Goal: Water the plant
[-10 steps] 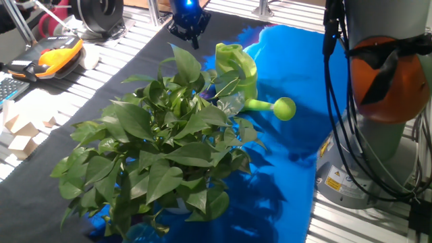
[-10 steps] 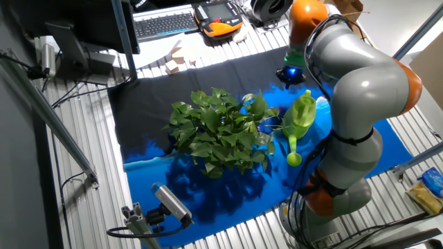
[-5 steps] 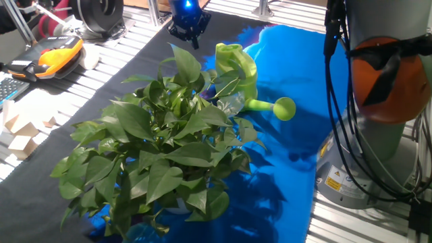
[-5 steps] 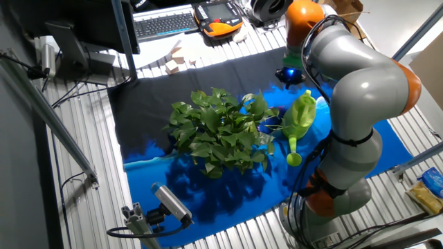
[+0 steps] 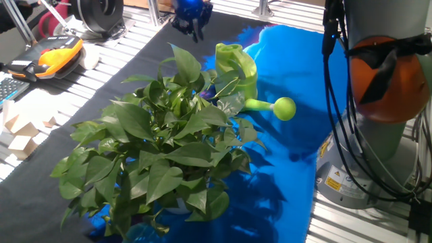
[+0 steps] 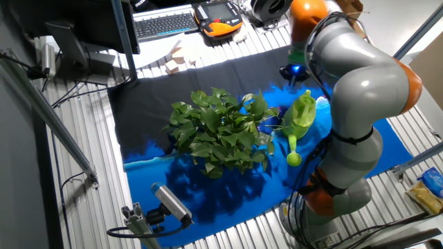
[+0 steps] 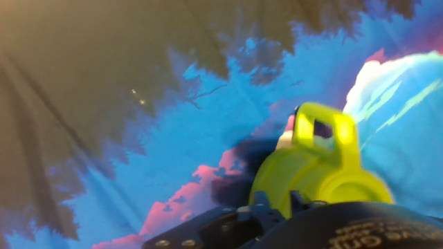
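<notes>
The plant (image 5: 156, 143) is large and bushy with broad green leaves, standing mid-table; it also shows in the other fixed view (image 6: 220, 131). The lime-green watering can (image 5: 237, 69) stands upright right behind it, touching the leaves, its round spout head (image 5: 284, 108) pointing right. The can also shows in the other fixed view (image 6: 302, 113) and low right in the hand view (image 7: 320, 168), handle up. My gripper (image 5: 192, 16), lit blue, hangs above the cloth beyond the can, apart from it and holding nothing; in the other fixed view (image 6: 296, 70) it is just behind the can. Its fingers are too small to read.
Black and blue cloth (image 5: 283, 175) covers the table. An orange teach pendant (image 5: 57, 50) and wooden blocks (image 5: 19, 128) lie at the left edge. The arm's base (image 5: 378, 115) stands at the right. A keyboard (image 6: 163, 24) and a small camera (image 6: 170, 203) sit at the table's edges.
My gripper has risen a little and drifted farther from the can's near side. The plant and watering can have not moved.
</notes>
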